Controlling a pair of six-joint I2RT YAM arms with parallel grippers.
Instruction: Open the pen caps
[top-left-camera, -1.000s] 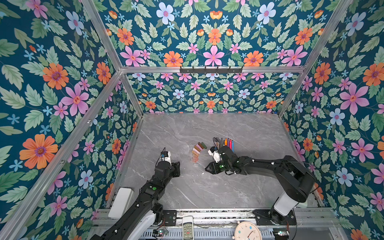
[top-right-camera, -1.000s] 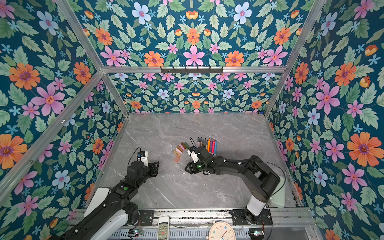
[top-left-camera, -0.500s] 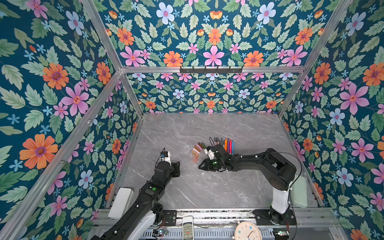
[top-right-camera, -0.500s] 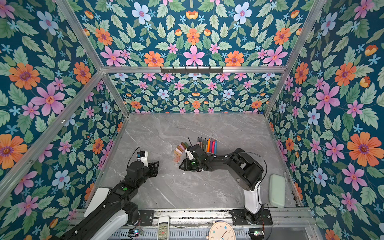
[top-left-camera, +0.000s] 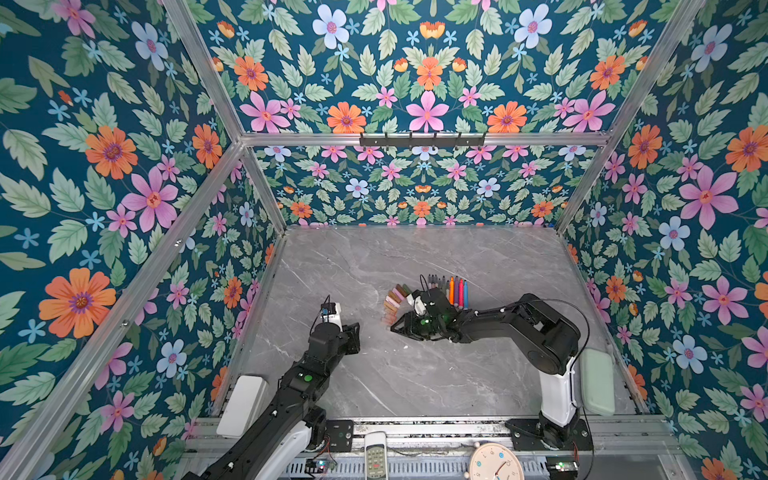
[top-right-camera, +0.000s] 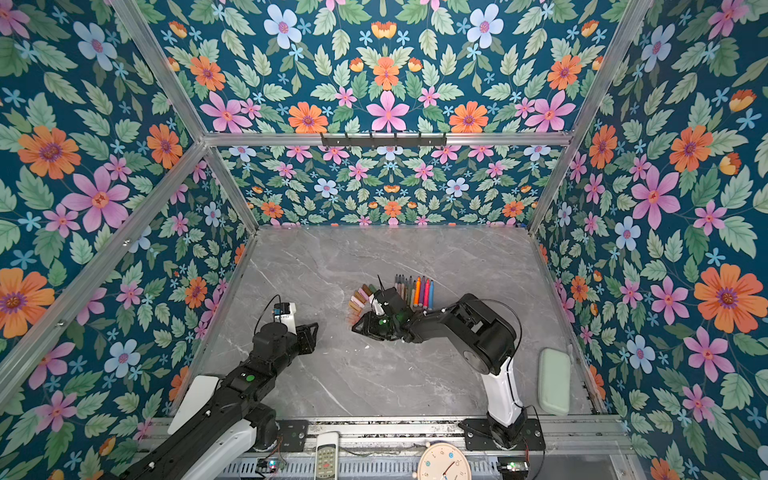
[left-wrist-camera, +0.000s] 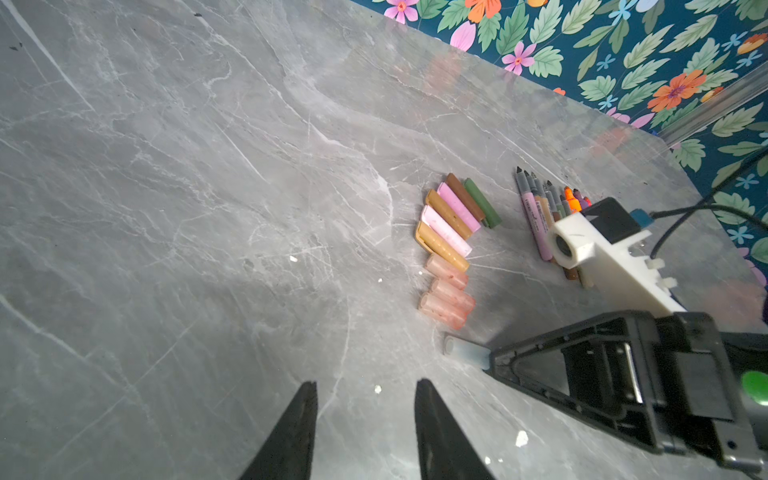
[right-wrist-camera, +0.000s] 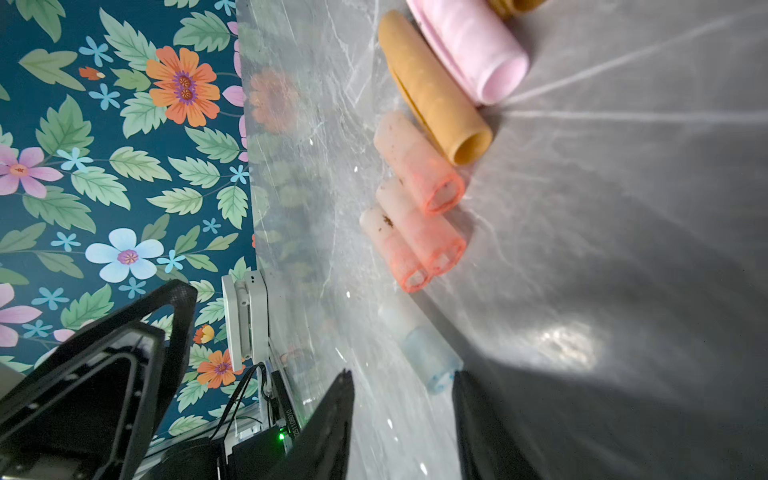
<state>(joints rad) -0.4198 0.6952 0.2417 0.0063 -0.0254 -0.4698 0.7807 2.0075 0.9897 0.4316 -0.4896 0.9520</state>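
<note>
Beside the fanned pen caps (left-wrist-camera: 446, 245) and the pens (left-wrist-camera: 540, 212), the right gripper (right-wrist-camera: 402, 373) is spread, a pale blue cap (right-wrist-camera: 432, 361) lying at 1 fingertip (only the wrist views show it); the left gripper (left-wrist-camera: 365, 383) is spread and empty.

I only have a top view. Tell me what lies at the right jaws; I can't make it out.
Observer: A pale blue cap, flat on the table, just in front of the right gripper; the right wrist view shows it.
Operator: Say whether the jaws hold it.
Observer: No; the jaws stand apart, not closed on it.
Operator: Report the left side.
Observer: The left gripper hangs above the table, jaws apart, nothing between them.
</note>
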